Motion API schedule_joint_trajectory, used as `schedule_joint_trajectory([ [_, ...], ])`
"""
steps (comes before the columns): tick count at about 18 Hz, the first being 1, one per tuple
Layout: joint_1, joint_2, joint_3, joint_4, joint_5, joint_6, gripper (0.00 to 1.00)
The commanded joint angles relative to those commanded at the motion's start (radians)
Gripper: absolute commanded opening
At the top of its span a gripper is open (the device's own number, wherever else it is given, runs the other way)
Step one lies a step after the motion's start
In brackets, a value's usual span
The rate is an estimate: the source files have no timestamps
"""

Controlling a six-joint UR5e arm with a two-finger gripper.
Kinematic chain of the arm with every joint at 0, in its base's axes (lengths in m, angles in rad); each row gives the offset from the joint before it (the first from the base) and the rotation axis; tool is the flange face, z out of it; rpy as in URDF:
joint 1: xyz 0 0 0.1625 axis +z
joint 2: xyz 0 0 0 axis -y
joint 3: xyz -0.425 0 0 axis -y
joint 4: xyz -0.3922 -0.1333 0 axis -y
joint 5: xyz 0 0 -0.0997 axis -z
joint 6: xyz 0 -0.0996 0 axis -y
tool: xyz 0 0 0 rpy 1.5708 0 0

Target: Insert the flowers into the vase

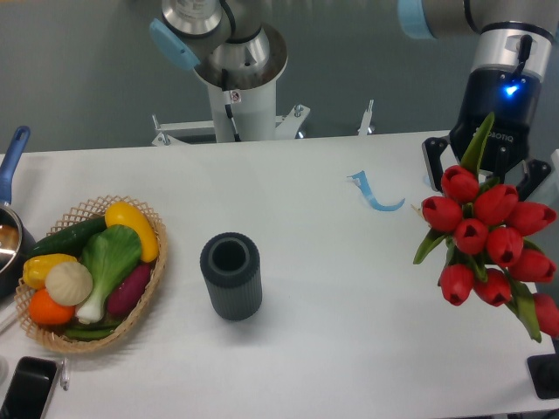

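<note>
The flowers (pixel 489 231), a bunch of red tulip buds with green leaves, hang at the far right, above the table's right edge. My gripper (pixel 487 168) is right behind and above them, and the bunch appears held in it. The buds hide the fingertips and the stems. The vase (pixel 231 278), a short dark grey ribbed cylinder, stands upright at the table's middle, mouth open upward. It is far to the left of the flowers and below them in the view, and nothing is in it.
A wicker basket (pixel 54 342) of vegetables sits at the left. A pot with a blue handle (pixel 10 229) is at the left edge and a black phone (pixel 26 390) at the front left. A blue strip (pixel 374 195) lies on the table. A black object (pixel 546 375) sits at the front right. The arm's base (pixel 238 83) is at the back.
</note>
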Motion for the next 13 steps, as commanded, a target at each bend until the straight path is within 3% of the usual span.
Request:
schedule_joint_trajectory([
  [13,0.0,0.009,-0.02,0.002,0.0,-0.002,0.35],
])
